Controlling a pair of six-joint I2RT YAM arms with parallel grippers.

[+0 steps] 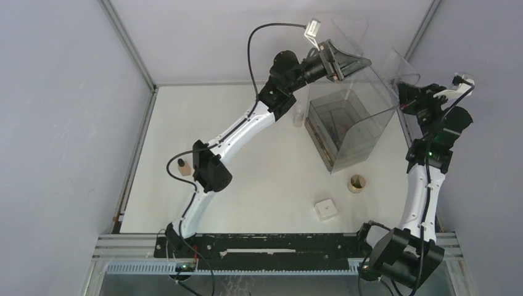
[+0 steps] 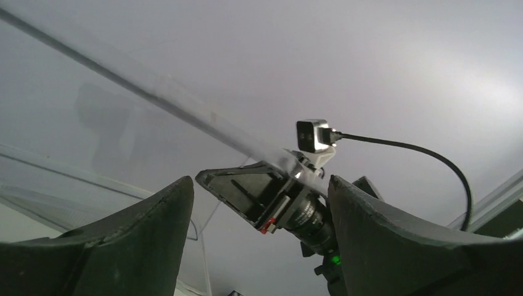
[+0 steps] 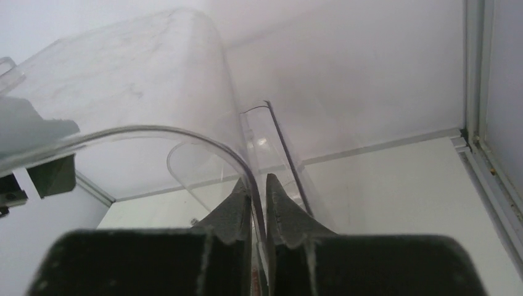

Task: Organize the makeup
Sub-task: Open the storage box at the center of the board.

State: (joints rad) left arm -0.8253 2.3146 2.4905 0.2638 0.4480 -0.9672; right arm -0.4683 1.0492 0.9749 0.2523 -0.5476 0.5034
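Loose makeup lies on the white table: a tan dark-capped bottle (image 1: 182, 165) at the left by my left arm's elbow, a round tan cup (image 1: 356, 183) and a white box (image 1: 325, 208) near the front right. The big clear bin (image 1: 364, 117) stands at the back right, with small dark and reddish things in its bottom, too blurred to name. My right gripper (image 1: 405, 98) is shut on the bin's right rim; the thin clear wall (image 3: 154, 74) runs between its pads (image 3: 259, 182). My left gripper (image 1: 354, 61) is open at the bin's far upper rim (image 2: 154, 98), its jaws (image 2: 259, 185) wide apart.
A small clear thing (image 1: 298, 114) stands just left of the bin. Grey walls close the table at the left, back and right. In the left wrist view a gripper with a white camera (image 2: 314, 135) shows through or mirrored in the clear wall.
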